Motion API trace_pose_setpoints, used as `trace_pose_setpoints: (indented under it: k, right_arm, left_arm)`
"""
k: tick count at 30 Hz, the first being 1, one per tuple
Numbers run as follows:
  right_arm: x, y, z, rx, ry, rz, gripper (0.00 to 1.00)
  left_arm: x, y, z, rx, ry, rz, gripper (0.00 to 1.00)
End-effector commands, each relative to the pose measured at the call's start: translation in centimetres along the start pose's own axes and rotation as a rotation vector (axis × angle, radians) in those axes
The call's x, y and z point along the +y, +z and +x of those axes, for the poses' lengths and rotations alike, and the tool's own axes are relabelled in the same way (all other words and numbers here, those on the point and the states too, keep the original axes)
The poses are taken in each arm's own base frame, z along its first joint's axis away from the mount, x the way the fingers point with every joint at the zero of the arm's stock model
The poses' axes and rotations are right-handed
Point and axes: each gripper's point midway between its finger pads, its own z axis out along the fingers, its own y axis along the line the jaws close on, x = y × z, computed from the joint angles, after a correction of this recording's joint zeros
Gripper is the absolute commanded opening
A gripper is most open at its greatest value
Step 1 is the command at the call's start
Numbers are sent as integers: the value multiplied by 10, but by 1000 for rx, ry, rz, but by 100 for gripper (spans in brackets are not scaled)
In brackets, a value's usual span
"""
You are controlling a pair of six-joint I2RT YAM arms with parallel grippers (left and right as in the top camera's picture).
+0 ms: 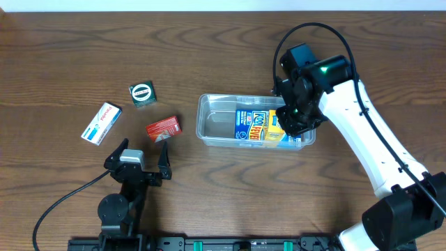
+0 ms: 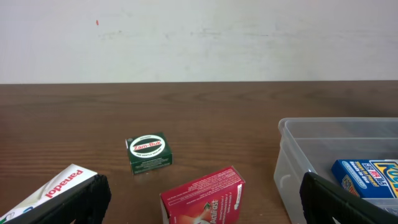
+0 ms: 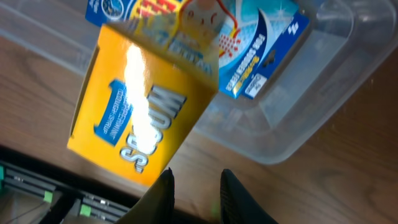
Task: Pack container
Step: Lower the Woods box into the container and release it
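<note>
The container (image 1: 216, 111) is a clear plastic tub at mid-table, also visible in the left wrist view (image 2: 292, 155) and the right wrist view (image 3: 323, 93). Inside it lies a blue box (image 1: 249, 125) (image 3: 261, 50). A yellow box (image 1: 275, 127) (image 3: 143, 112) leans tilted at its right end. My right gripper (image 1: 296, 115) (image 3: 196, 177) hovers over that end. Its fingers stand a narrow gap apart with only wood showing between them, and the yellow box is beside the left fingertip. My left gripper (image 1: 145, 146) (image 2: 202, 199) is wide open near the front edge, facing a red box (image 1: 162, 128) (image 2: 202, 196).
A green box (image 1: 142, 93) (image 2: 148, 153) and a white Panadol box (image 1: 101, 123) (image 2: 53, 186) lie left of the container. A cable curves from the left gripper out to the left and down to the front edge. A white wall stands behind the table.
</note>
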Motion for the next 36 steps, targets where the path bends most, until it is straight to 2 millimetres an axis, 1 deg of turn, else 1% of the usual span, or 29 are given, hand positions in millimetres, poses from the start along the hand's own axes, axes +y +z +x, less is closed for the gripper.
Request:
trace_pose_setpoints:
  k: [1,12,21,36]
  right_arm:
    - [-2,4,-2,-3,18,4,23]
    - [2,4,-13,-49,14,-22,23]
    - [16,3,-27,-106,-5,-80,24]
    - [37,0,-43,-172,-46,-131,28]
  left_arm:
    - [1,1,16,44,1,-2,98]
    - [1,1,16,43,1,-2,98]
    - [1,1,16,44,1,-2,98]
    - [1,1,16,44,1,-2,98]
